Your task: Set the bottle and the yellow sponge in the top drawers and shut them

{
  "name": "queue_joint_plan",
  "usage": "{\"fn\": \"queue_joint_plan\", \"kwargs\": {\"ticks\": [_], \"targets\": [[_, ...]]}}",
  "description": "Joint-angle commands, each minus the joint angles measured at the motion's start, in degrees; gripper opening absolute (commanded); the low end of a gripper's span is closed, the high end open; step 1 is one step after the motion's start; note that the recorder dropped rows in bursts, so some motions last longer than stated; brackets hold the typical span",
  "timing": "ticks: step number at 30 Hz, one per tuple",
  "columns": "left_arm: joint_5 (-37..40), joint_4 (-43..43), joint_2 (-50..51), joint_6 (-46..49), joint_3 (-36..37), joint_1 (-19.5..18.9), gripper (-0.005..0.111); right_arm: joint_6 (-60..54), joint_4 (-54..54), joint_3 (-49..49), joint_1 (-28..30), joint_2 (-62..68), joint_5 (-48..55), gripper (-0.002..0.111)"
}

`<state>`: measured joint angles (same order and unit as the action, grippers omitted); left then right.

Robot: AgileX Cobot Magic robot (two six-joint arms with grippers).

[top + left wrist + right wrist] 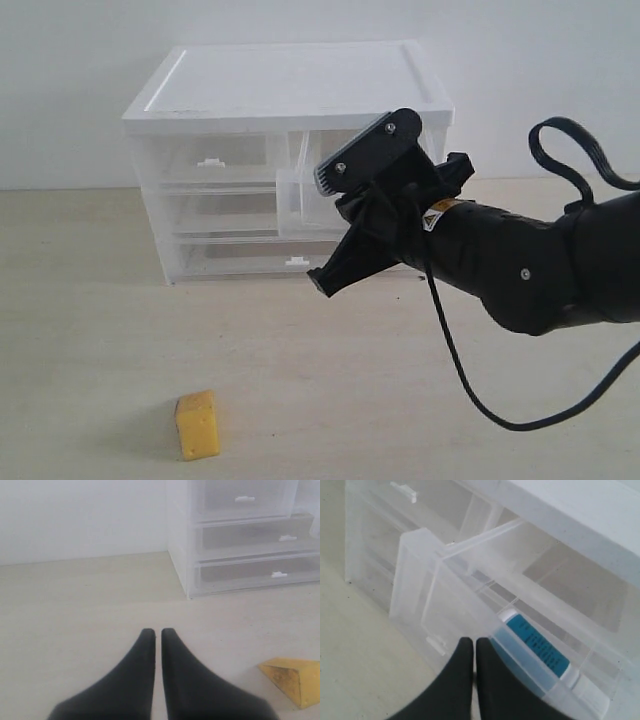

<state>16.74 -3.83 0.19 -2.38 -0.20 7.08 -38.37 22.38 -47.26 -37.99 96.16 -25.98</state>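
one bottle (536,649), one yellow sponge (198,425), one cabinet (290,85)

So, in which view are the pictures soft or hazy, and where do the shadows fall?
Exterior view: soft, even light; the yellow sponge throws only a faint shadow to its left. Left wrist view: the left gripper is dark with soft edges, and the sponge is slightly blurred. Right wrist view: the bottle looks milky where it is behind the translucent wall of the open top drawer; no harsh glare.

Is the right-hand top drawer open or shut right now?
Open: the right-hand top drawer stands pulled out of the cabinet, with the bottle lying on its side inside.
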Motion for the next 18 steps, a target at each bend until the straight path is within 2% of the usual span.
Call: {"fn": "queue_joint_plan", "kwargs": {"ticks": [1,7,11,18], "targets": [[0.06,0.42,-0.19,-0.36,0.20,0.28,0.004,0.45,2.25,-0.97,3.02,-0.76,3.79,0.000],[0.06,0.42,-0.19,-0.36,0.20,0.28,0.004,0.31,1.02,-0.97,3.02,-10.36,21.81,0.000],[0.06,0.42,-0.19,-0.36,0.20,0.28,0.004,0.31,1.02,-0.97,3.02,-10.87,31.28,0.000],[0.06,0.42,-0.19,-0.36,0.20,0.28,0.004,4.90,2.72,-6.86,4.32,-6.92,32.29,0.000]]}}
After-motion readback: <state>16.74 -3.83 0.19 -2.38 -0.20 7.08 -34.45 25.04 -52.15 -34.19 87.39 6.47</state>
